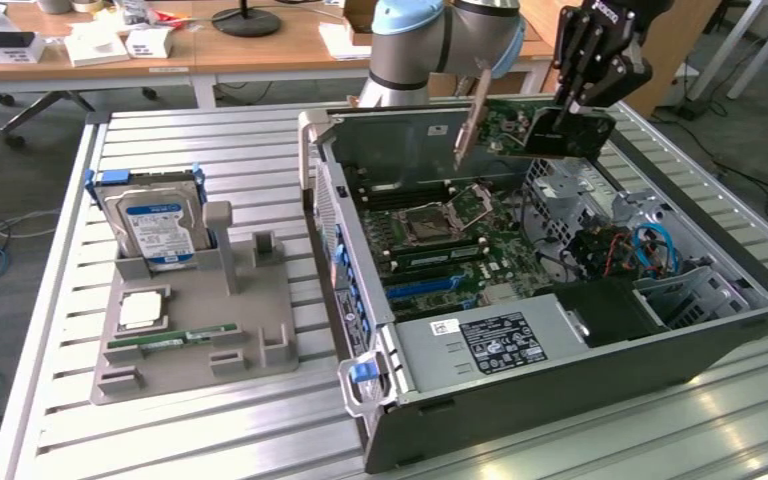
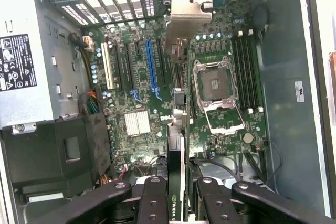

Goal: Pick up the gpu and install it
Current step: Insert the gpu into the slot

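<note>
My gripper (image 1: pixel 574 108) is shut on the gpu (image 1: pixel 518 128), a card with a green board and a silver end bracket. It hangs tilted in the air above the far end of the open computer case (image 1: pixel 558 400). In the wrist view the gpu (image 2: pixel 177 145) appears edge-on between my black fingers (image 2: pixel 152 200), its bracket toward the case's rear slot openings. My gripper (image 2: pixel 178 205) holds it over the green motherboard (image 2: pixel 136 87), high above the long blue slot (image 2: pixel 150 66) and apart from the board.
The motherboard's open processor socket (image 2: pixel 216 85) and the power supply (image 1: pixel 491 340) lie inside the case. At the exterior view's left, a grey holder tray (image 1: pixel 197 330) carries a blue-labelled hard drive (image 1: pixel 155 225) and a memory stick (image 1: pixel 171 340). Desks stand behind the slatted table.
</note>
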Tool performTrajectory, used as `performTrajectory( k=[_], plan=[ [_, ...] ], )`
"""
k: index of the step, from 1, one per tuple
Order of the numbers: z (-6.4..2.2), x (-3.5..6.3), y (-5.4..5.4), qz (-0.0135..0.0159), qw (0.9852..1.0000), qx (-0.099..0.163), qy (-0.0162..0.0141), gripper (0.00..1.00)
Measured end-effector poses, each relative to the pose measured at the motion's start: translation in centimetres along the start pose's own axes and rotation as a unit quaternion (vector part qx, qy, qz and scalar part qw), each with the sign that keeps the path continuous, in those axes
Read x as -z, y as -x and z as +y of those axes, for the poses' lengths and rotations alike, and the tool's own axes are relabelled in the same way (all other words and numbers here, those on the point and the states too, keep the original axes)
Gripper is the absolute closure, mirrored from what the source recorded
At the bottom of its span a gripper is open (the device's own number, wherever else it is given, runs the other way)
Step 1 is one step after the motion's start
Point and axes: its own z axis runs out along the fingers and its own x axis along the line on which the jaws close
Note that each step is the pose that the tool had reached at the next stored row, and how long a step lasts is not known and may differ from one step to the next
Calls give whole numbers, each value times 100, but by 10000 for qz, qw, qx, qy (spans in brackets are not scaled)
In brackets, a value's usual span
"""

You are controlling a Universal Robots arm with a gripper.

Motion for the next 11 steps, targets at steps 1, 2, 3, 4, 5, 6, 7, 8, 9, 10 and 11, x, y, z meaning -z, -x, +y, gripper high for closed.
performTrajectory(
  k=[1,2,3,4,5,6,7,8,9,10,11],
  plan=[
    [-1,0,0,-2,10000,11,-9,74],
    [-1,0,0,-1,10000,21,-11,74],
    [-1,0,0,-1,10000,29,-12,74],
    [-1,-1,0,0,10000,41,-14,74],
    [0,-3,0,-1,10000,59,-18,74],
    [0,-5,0,-2,10000,83,-24,74],
    [0,-6,0,-2,9999,108,-32,74],
    [0,-8,-1,-3,9999,138,-42,74],
    [0,-9,-1,-4,9999,163,-52,74],
    [0,-10,-1,-5,9998,180,-59,74],
    [2,-11,-1,-7,9998,195,-69,74]
  ],
)
